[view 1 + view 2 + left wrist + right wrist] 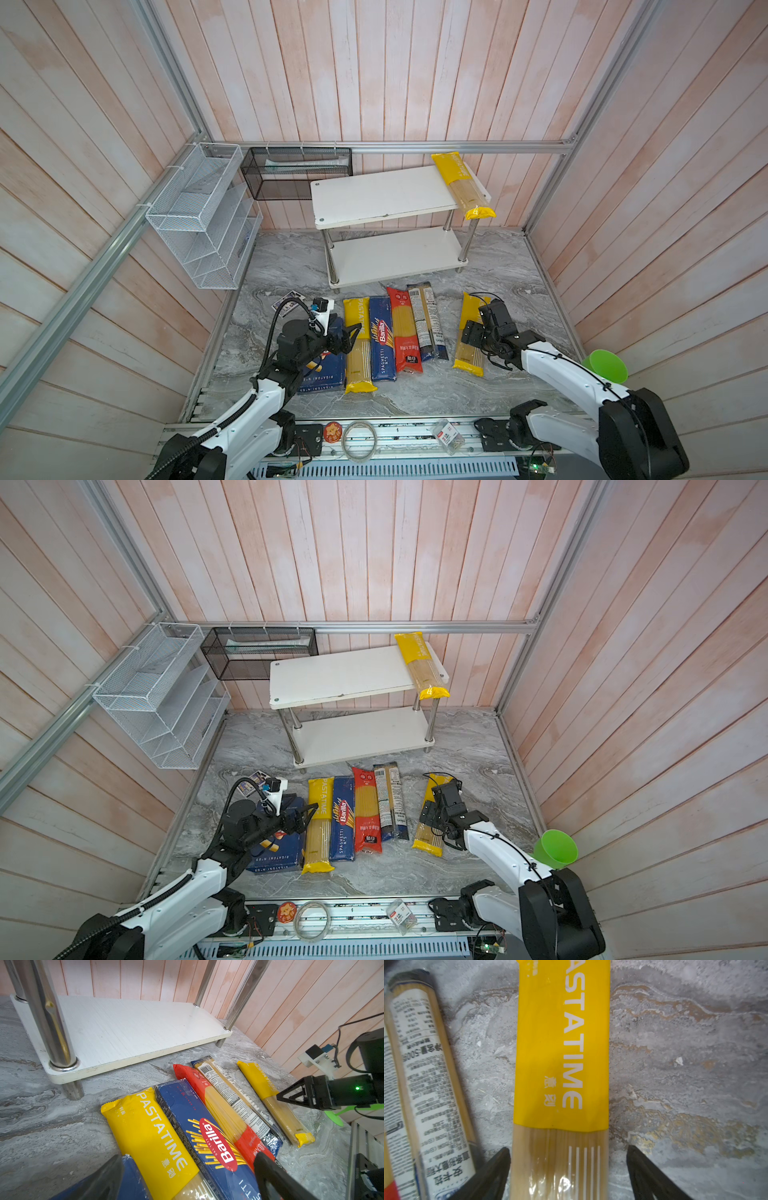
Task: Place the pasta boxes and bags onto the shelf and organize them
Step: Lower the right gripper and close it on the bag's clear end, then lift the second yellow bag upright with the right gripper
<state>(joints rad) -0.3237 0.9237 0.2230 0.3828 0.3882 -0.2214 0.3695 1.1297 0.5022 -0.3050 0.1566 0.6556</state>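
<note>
The shelf (374, 195) holds one yellow bag (461, 187) across the right end of its top board, overhanging the front edge. On the marble floor in front lie, side by side, the wide rigatoni box (322, 376), a yellow PASTATIME bag (358, 353), the Barilla spaghetti box (382, 345), a red bag (404, 332), a blue bag with a white label (428, 320) and, apart, another yellow bag (468, 359). My left gripper (187, 1178) hovers open over the rigatoni box and the first yellow bag. My right gripper (568, 1167) is open, its fingers straddling the apart yellow bag (562, 1053).
A white wire rack (199, 216) and a black mesh basket (297, 172) hang at the back left. A green cup (606, 365) sits by the right arm. Printed cards (286, 301) lie near the left arm. A tape roll (359, 440) and a small box (449, 434) rest on the front rail.
</note>
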